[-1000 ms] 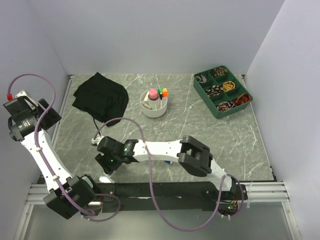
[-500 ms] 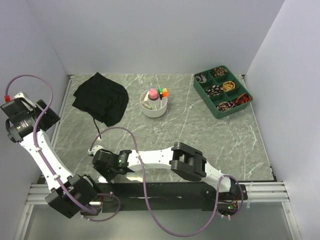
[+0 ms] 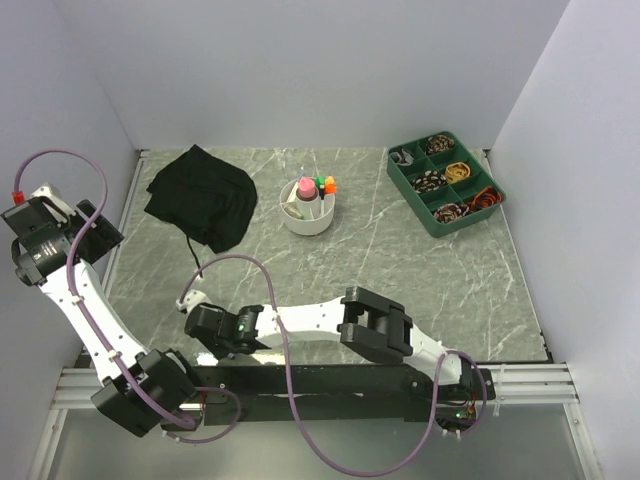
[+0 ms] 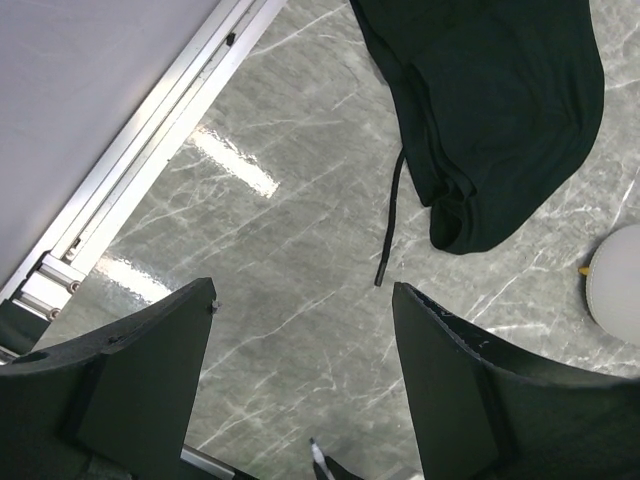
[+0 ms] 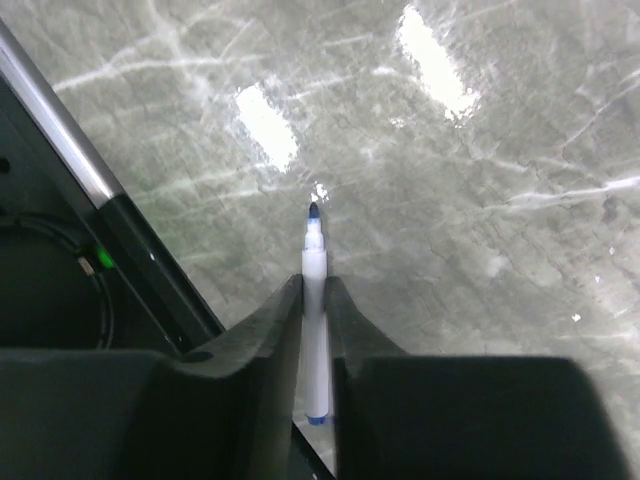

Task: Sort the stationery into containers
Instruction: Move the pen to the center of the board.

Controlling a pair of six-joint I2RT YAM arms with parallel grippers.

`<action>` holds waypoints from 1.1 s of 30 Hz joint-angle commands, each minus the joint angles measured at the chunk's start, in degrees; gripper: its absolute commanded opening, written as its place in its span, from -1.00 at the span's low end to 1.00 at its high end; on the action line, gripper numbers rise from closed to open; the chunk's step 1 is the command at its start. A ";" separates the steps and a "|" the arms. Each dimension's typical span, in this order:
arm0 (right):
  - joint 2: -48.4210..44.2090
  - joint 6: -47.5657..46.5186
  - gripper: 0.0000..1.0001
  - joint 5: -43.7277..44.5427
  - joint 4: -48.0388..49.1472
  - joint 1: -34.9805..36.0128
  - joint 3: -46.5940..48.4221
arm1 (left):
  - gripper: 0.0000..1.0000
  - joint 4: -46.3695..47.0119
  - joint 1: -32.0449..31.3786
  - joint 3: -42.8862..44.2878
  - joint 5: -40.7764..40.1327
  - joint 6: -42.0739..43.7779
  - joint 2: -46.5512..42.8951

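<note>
The right gripper's [image 5: 315,287] fingers [image 5: 262,335] are closed nearly together, clamped on a thin white pen [image 5: 314,255]. The pen lies along the narrow gap between them. Its dark tip pokes out ahead, at or just above the marble table [image 5: 480,150], and its blue end shows further back between the fingers. Whether the tip touches the table I cannot tell. This grip sits at the near left of the table, close to the black base rail [image 5: 70,170], with the right arm stretched across to reach it. The left gripper [image 4: 300,375] is held high by the left wall, with its fingers [image 4: 150,385] wide apart and nothing between them. It looks down on the bag [image 4: 490,110] and one edge of the bowl [image 4: 620,285]. Further out, the white bowl [image 3: 307,224] stands mid-table and already holds the pink-capped bottle [image 3: 305,188], a green highlighter [image 3: 318,183] and an orange one [image 3: 329,186]. The black bag [image 3: 200,195] lies slumped to its left, and what it contains is hidden. A green tray [image 3: 470,219] of coiled bits sits far right. No other loose stationery shows on the table, though the arm may be hiding some. By my reading the sort is nearly done: the pen is gripped but has not been carried to a container, and both containers are well away from it.
</note>
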 commanded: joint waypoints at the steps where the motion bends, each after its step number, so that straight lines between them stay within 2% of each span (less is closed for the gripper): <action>1: 3.83 -1.14 -0.72 2.04 -4.51 1.08 -6.32 | 0.54 -0.04 0.41 0.12 2.31 1.67 -1.49; 3: 2.69 -0.70 -0.99 5.19 -3.98 0.73 -7.47 | 0.54 0.13 0.32 0.03 3.01 2.55 -1.40; 12: -12.15 -4.12 -1.00 9.08 2.52 -3.31 -15.73 | 0.50 1.37 0.23 -2.33 12.14 9.06 -0.79; 18: -14.89 -3.78 -1.00 10.93 2.61 -7.52 -20.21 | 0.47 0.75 -3.37 -3.75 12.78 10.38 0.01; 23: -12.96 6.40 -1.00 9.88 -1.51 -16.13 -19.78 | 0.47 0.14 -9.41 -3.75 12.07 10.63 1.06; 28: -11.91 22.80 -1.00 7.86 -8.01 -19.31 -18.81 | 0.48 -1.09 -16.72 -4.45 7.86 10.02 2.11; 31: -11.12 30.30 -1.00 4.43 -10.83 -19.58 -18.64 | 0.47 0.21 -23.48 -5.33 5.04 6.16 2.29; 33: -9.98 31.90 -0.81 1.19 -10.49 -18.88 -17.85 | 0.48 0.66 -27.09 -5.86 4.60 4.66 3.08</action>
